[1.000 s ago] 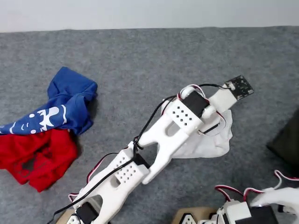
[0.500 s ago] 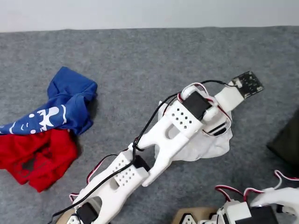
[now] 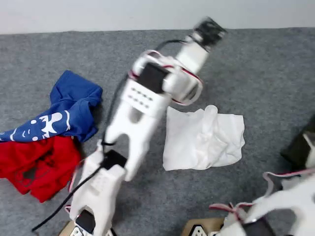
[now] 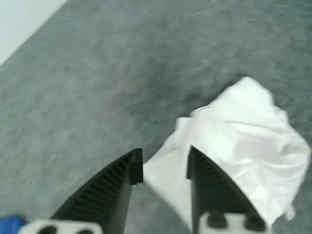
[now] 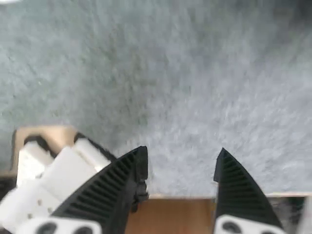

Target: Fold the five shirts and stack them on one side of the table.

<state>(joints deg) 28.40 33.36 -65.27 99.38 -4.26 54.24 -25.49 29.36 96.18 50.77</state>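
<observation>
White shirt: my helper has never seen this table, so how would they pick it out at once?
On the grey table, look right of the middle, away from the blue shirt and red shirt heaped at the left edge. The white shirt lies there crumpled, the only white cloth in sight.

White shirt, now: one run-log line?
white shirt: crumpled, unfolded, lying free | left gripper: open, empty, above shirt's edge | right gripper: open, empty, over grey mat | blue shirt, red shirt: heaped together, unfolded
</observation>
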